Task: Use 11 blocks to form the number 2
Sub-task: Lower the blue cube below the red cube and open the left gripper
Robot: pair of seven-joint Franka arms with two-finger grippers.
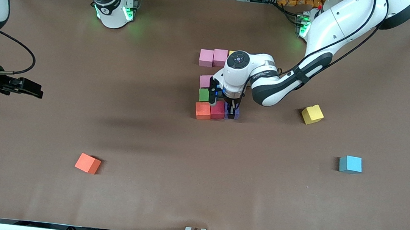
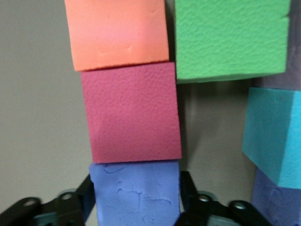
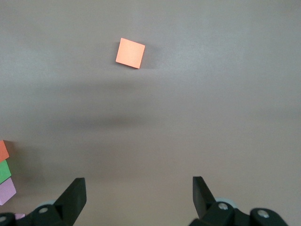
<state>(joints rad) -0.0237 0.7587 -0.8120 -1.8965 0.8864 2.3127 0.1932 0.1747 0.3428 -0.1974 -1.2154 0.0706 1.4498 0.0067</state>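
White jointed arms (image 1: pixel 325 24), black cables, black-fingered hands, green base lights.

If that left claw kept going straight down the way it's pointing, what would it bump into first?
Most likely the purple block. The left gripper points down at the table with its fingers on either side of that block, at the end of the row beside the red block. Its fingertips would probably meet the table right beside it.

Unfinished 2 (image 1: pixel 213 89) mid-surface: pink, green, orange, red, purple cubes touching. Loose orange (image 1: pixel 88 163), yellow (image 1: pixel 312 114), blue (image 1: pixel 350 164) cubes lie apart.
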